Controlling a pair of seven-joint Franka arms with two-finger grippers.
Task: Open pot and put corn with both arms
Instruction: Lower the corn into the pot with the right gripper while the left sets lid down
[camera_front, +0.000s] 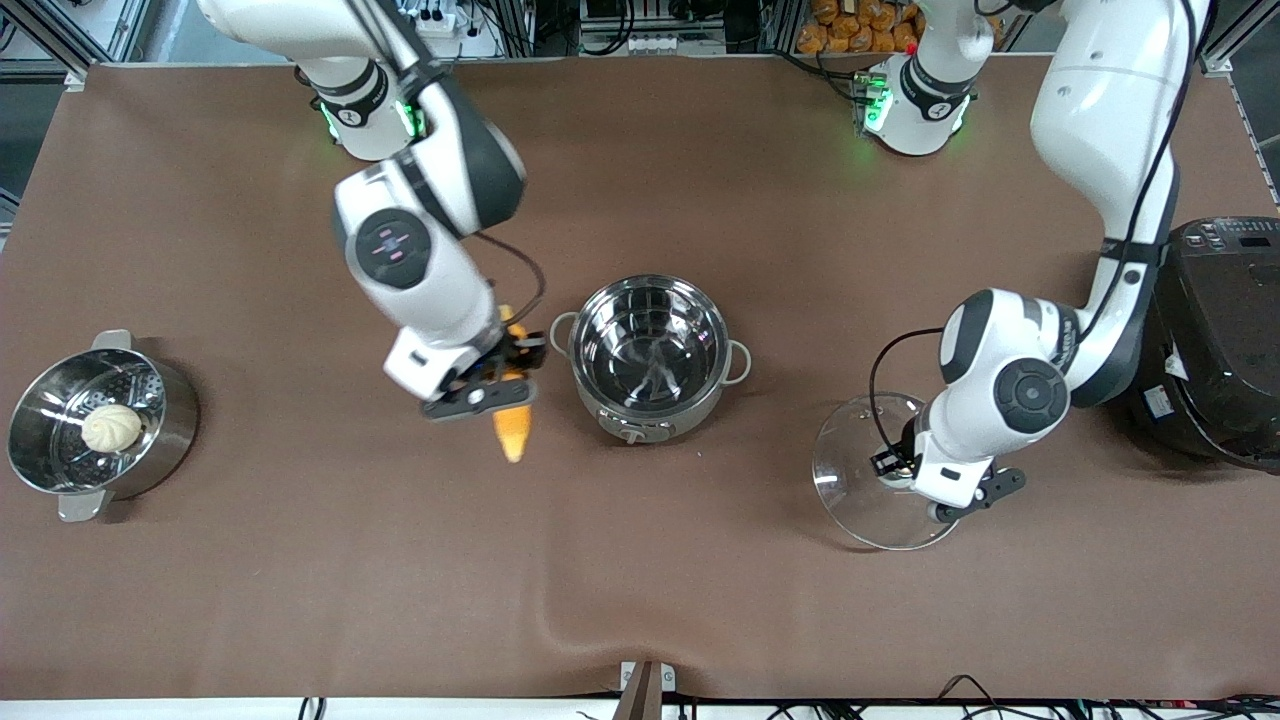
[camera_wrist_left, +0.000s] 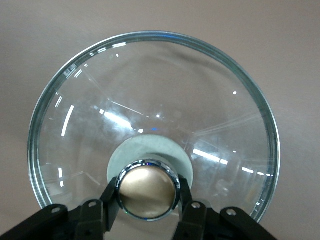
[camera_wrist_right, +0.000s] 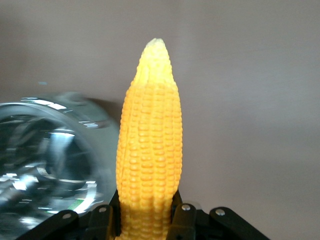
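The steel pot stands open and empty at the table's middle; its rim also shows in the right wrist view. My right gripper is shut on the yellow-orange corn and holds it over the brown cloth beside the pot, toward the right arm's end. The right wrist view shows the corn between the fingers of that gripper. My left gripper is shut on the tan knob of the glass lid, low over the cloth toward the left arm's end. I cannot tell whether the lid touches the cloth.
A steel steamer pot with a white bun in it stands at the right arm's end. A big black rice cooker stands at the left arm's end, beside the left arm. The cloth has a wrinkle near the front edge.
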